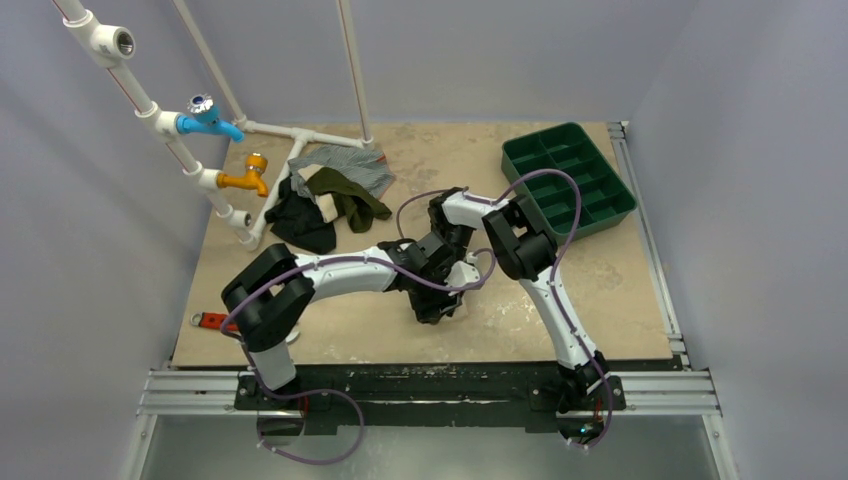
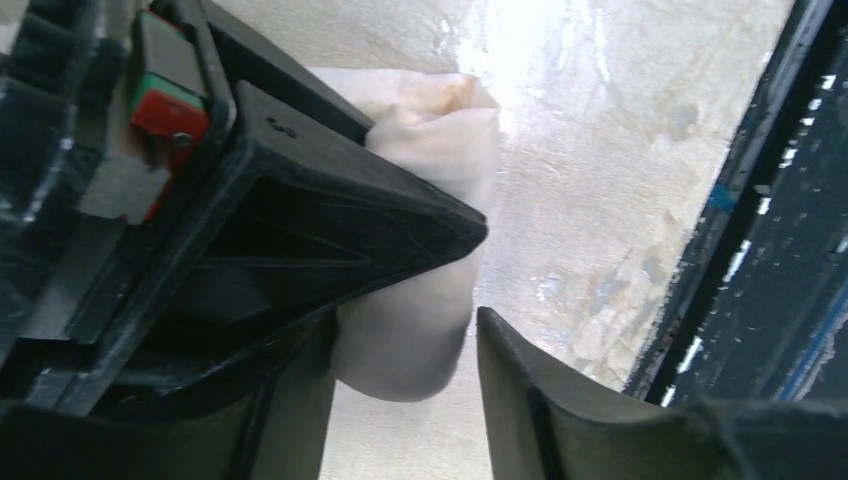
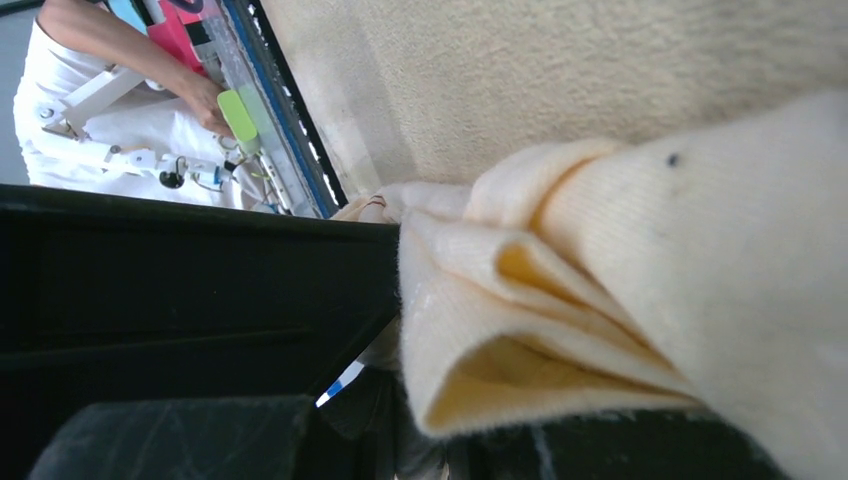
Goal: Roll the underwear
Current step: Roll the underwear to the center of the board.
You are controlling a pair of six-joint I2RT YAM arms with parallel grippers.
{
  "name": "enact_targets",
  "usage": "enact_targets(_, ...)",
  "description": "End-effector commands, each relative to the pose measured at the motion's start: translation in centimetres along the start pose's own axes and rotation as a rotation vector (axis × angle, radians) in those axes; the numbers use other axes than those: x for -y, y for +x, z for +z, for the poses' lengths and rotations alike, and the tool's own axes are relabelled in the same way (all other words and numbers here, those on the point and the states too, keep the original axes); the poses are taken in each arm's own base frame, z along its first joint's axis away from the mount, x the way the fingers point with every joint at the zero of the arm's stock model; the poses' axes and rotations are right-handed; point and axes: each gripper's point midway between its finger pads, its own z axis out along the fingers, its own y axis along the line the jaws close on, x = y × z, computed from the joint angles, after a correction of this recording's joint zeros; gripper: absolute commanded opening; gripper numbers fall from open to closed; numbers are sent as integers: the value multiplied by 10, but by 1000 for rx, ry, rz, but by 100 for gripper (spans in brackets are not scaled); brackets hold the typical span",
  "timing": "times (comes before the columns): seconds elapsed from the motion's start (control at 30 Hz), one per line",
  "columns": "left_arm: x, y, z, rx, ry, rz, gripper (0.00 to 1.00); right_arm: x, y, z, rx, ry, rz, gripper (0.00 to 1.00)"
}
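Underwear (image 2: 415,340), a small pale peach soft cloth, lies bunched in a loose roll on the tan bench (image 1: 620,290), well apart from the dark green compartmented plastic tray (image 1: 520,160), off its near-left corner. The left tool (image 2: 480,272) straddles it, fingers apart. The right tool (image 1: 453,270) has cloth against it; I cannot tell its grip.
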Motion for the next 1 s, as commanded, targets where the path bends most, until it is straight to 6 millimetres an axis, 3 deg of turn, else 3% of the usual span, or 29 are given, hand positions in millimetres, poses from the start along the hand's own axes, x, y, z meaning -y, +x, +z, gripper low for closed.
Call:
enact_targets(0.0, -3, -14, 19, 53, 3, 7, 45, 112, -15, 15, -37, 304, -141, 0)
enact_targets(0.13, -2, -7, 25, 28, 18, 5, 31, 112, -16, 14, -27, 304, -141, 0)
enact_targets(0.3, 3, 3, 30, -9, 57, 9, 1, 112, -16, 11, -5, 296, -141, 5)
enact_targets(0.63, 3, 18, 33, -67, 72, 13, 0, 97, -19, -2, 70, 240, -167, 31)
enact_targets(0.97, -3, 28, 37, -120, 51, 1, 0, 75, -20, -30, 191, 150, -193, 38)
